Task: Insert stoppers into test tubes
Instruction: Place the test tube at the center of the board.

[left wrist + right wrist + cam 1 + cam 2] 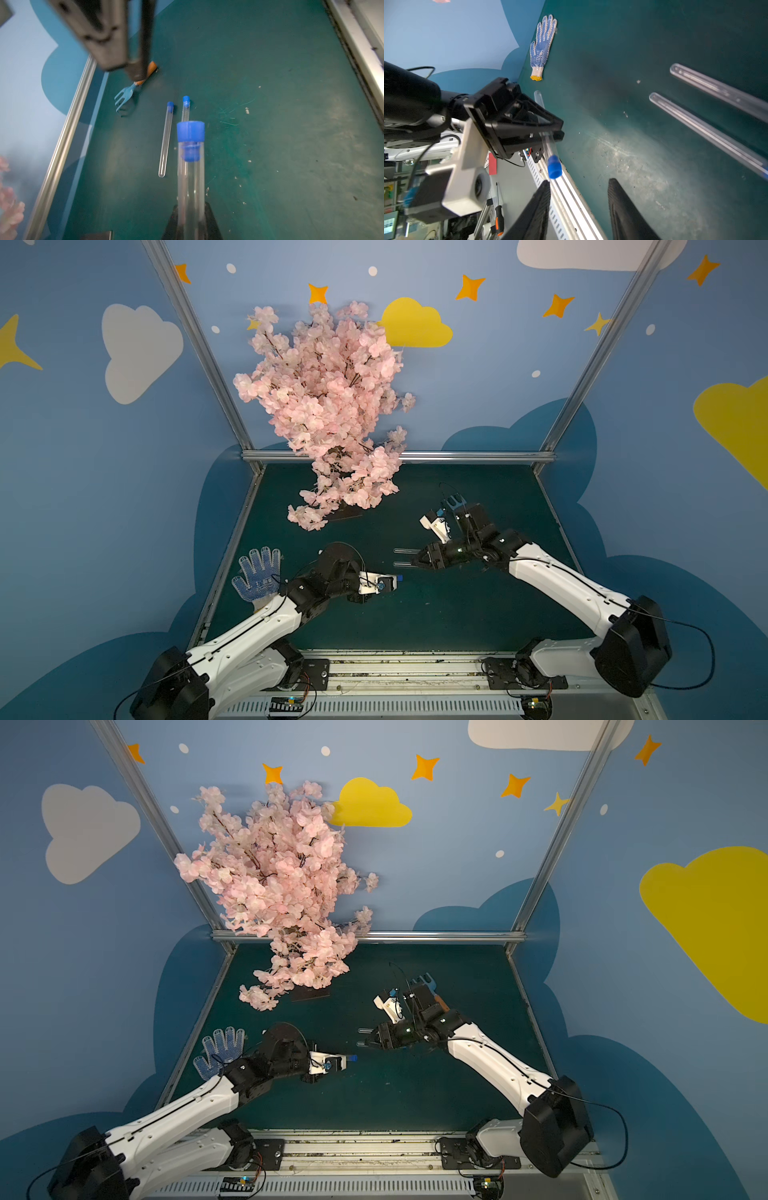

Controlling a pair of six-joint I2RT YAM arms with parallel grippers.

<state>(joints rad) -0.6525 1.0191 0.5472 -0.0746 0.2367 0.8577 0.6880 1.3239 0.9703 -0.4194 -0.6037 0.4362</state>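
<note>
The last stoppered tube (190, 187) is being clamped by the left gripper (191, 212); the right gripper (579, 185) is being held open, empty; setting-down seems next.

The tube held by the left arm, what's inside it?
A blue stopper sits in the mouth of the held tube, its narrower plug showing through the clear wall. The rest looks empty down to the fingers, which cover its lower part.

Two test tubes (165, 141) lying parallel, blue stoppers (170, 104) in, third tube (190, 187) (stoppered) aloft
</note>
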